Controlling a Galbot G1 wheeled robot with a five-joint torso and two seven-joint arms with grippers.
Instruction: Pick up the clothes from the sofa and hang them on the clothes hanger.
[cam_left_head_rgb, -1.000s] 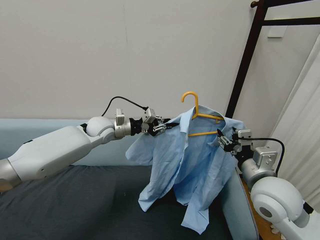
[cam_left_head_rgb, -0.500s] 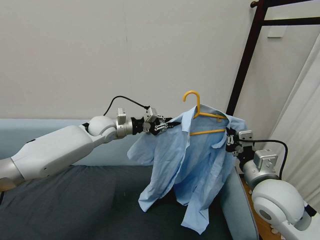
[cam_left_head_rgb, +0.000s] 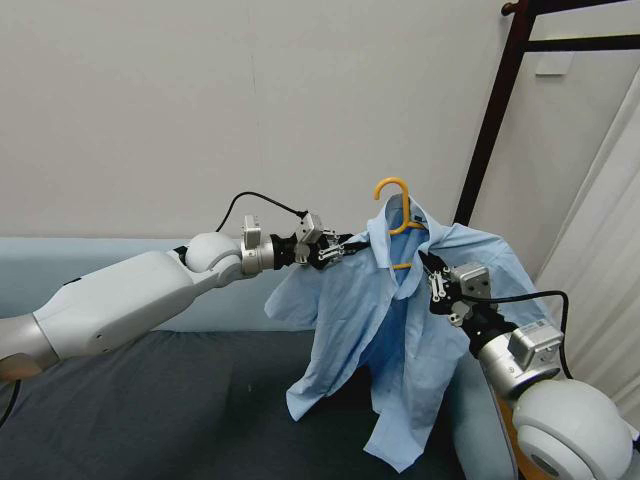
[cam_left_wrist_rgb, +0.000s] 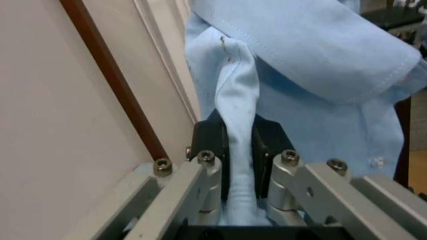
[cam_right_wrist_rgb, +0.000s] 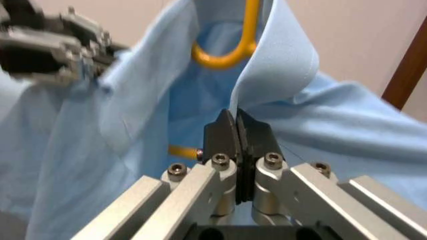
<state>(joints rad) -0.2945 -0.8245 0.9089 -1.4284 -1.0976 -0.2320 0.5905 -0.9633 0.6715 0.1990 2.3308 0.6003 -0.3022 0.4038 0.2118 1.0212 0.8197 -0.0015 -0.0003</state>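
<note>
Fingers (cam_left_wrist_rgb: 208, 142) of the left gripper (cam_left_head_rgb: 335, 250) pinch a shoulder fold of the blue shirt (cam_left_head_rgb: 390, 350); those of the right gripper (cam_left_head_rgb: 437, 283) are closed on its collar edge. Above the dark sofa (cam_left_head_rgb: 150, 400), near the brown rack (cam_left_head_rgb: 490, 120), the blue shirt hangs in the air, draped over a yellow hanger (cam_left_head_rgb: 392, 190).

No words, numbers or brand marks can be read (not even on the shirt (cam_left_head_rgb: 400, 340)).
</note>
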